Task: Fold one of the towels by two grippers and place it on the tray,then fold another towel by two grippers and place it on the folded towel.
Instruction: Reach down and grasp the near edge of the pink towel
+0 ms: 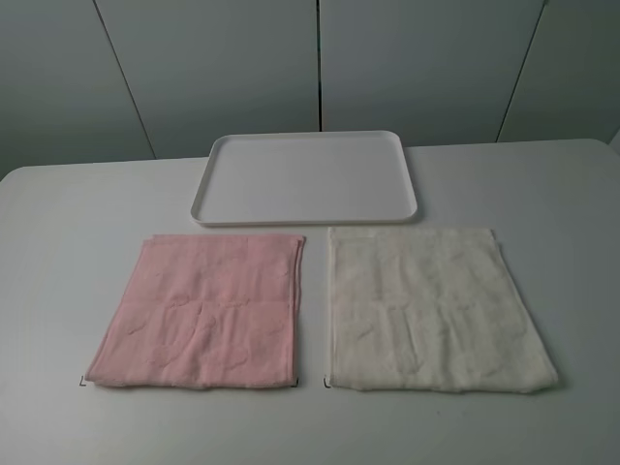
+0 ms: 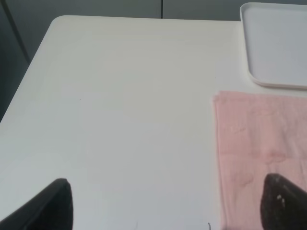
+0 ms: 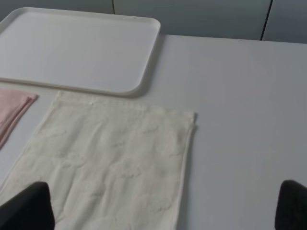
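Well — pink towel (image 1: 199, 310) (smaller), cream towel (image 1: 436, 310) lie flat; left hand (image 2: 168, 206), right hand (image 3: 160, 208) wide.

You see soft, even light, faint shadows on the pale counter (image 1: 58, 291), and fingers (image 2: 50, 208) blurred at the wrist views' edges

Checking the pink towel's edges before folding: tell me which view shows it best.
Exterior high: the whole pink towel lies flat, all four edges visible. Left wrist shows only part, cut off by the frame; right wrist just a corner.
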Robot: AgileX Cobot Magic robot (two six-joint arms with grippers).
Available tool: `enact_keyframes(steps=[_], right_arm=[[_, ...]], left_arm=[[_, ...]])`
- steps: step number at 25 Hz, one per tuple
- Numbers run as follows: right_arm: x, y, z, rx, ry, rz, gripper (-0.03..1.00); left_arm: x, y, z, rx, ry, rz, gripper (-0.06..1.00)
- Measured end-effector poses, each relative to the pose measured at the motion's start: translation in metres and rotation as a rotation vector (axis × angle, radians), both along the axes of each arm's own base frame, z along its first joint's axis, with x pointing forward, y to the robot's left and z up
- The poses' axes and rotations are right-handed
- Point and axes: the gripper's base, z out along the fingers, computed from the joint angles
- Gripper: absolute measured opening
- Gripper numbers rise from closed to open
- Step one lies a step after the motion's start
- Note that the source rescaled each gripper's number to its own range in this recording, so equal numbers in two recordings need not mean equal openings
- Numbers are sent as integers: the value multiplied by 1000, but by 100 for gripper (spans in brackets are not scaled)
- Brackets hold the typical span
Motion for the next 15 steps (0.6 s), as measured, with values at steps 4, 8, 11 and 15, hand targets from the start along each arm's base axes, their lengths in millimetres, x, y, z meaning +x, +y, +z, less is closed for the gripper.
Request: enact_keyframes(steps=[4,8,11,15], right_arm=[[0,0,0,0,0,0,100],[0,0,0,0,0,0,100],[0,0,0,0,0,0,100],[0,0,0,0,0,0,100]], left_arm=[[0,0,0,0,0,0,100],[0,0,0,0,0,0,100],[0,0,0,0,0,0,100],[0,0,0,0,0,0,100]])
